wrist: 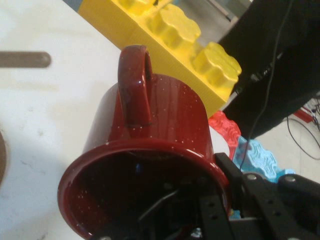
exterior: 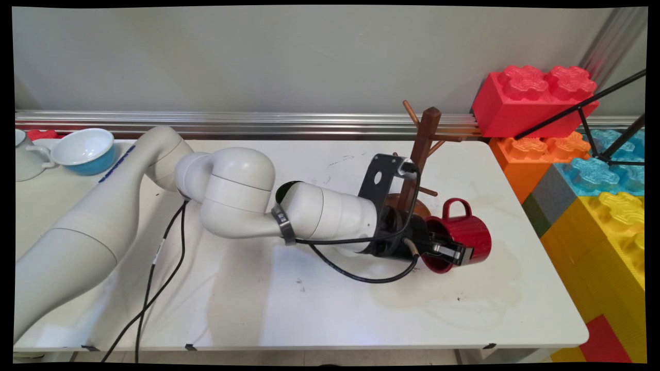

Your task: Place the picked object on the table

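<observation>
**Main view: claw clamped on the wall of a red mug beside the wooden rack**

The gripper (exterior: 449, 253) holds the red mug (exterior: 466, 232) by its rim. One finger is inside the mug and the other lies on the outside wall, so the claw is closed on the wall. The mug is on its side, with its mouth toward the arm and its handle (exterior: 456, 206) pointing up. It is just beside the rack (exterior: 423, 149), on the near right of the rack's base. I cannot tell if the mug touches the table (exterior: 309, 304) or hangs a little above it.

In the hand view the mug (wrist: 170, 115) fills the middle. Its handle (wrist: 135, 85) is at the top, and the gripper (wrist: 220, 192) bites the rim at the lower right. A yellow block (wrist: 175, 30) lies behind the mug.

No mug hangs on the pegs of the rack. Far to the left of the rack stand a blue bowl (exterior: 85, 149) and a white cup (exterior: 23, 159). To the right of the rack, past the table edge, coloured blocks (exterior: 613, 242) are stacked.

The mug has small white speckles, but no label or brand can be read on it.
</observation>
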`<action>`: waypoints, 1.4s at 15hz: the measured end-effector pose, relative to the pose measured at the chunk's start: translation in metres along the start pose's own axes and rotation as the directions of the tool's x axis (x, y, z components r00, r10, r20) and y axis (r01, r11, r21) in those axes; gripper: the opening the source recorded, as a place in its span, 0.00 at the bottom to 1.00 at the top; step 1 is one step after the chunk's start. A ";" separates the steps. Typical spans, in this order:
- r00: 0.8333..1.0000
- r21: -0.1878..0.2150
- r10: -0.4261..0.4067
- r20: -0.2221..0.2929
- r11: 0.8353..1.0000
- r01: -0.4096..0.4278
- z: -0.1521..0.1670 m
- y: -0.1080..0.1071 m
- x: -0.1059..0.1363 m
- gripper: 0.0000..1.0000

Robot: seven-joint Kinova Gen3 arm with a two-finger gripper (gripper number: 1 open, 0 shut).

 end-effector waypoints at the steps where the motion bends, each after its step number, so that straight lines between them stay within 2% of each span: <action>1: 1.000 -0.003 0.008 0.011 1.000 -0.008 -0.002 0.001 0.000 0.00; 6: 0.991 0.000 0.086 0.107 0.996 -0.087 -0.020 0.009 0.006 0.00; 9: 0.976 -0.001 0.138 0.168 0.990 -0.140 -0.033 0.017 0.014 0.00; 13: 0.960 -0.004 0.174 0.219 0.984 -0.177 -0.045 0.026 0.022 0.00; 21: 0.911 0.020 0.241 0.335 0.965 -0.263 -0.067 0.053 0.050 0.00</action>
